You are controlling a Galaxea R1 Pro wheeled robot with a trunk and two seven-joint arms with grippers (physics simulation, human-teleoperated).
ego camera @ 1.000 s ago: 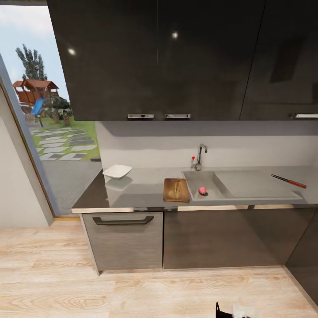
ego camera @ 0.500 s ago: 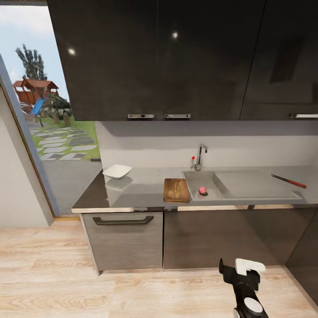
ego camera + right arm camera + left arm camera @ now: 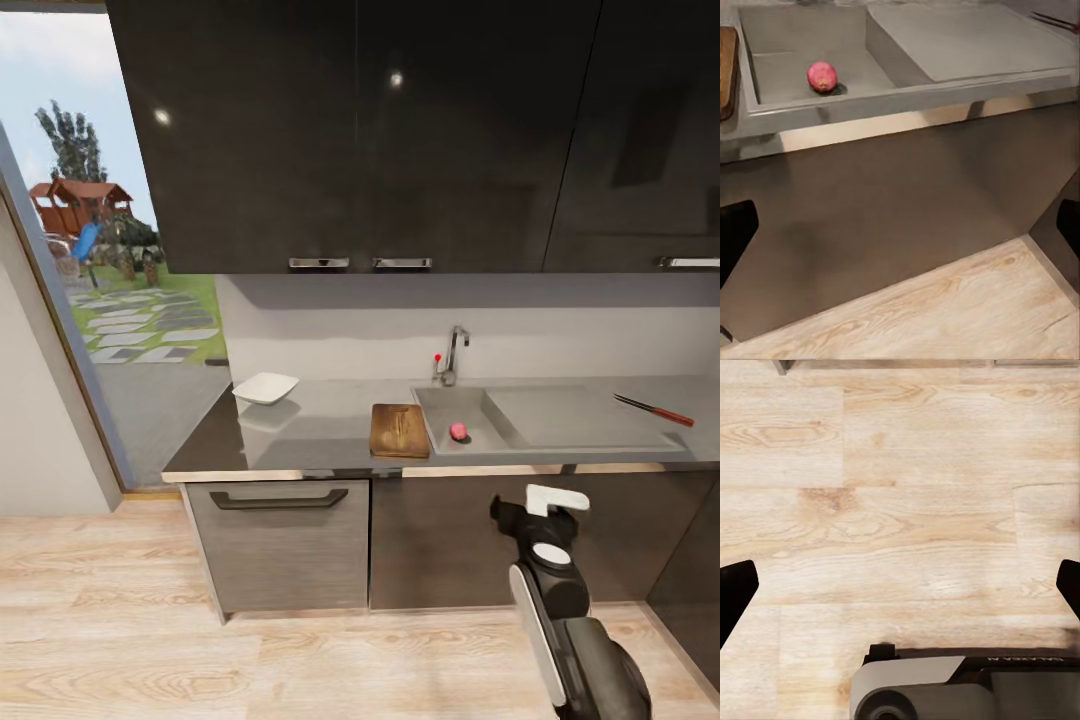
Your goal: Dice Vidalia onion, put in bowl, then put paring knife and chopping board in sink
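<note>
From left to right we see the bowl (image 3: 266,388) on the countertop (image 3: 300,440), the chopping board (image 3: 399,430), the Vidalia onion (image 3: 458,431) in the sink (image 3: 540,425), the paring knife (image 3: 655,409). Our right gripper (image 3: 535,503) hangs below the counter edge, its fingers spread apart; the left gripper's fingers (image 3: 736,589) are spread over the floor.

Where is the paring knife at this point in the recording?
In the head view the paring knife lies on the countertop at the far right, just beyond the sink drainboard's right end, well away from the chopping board.
</note>
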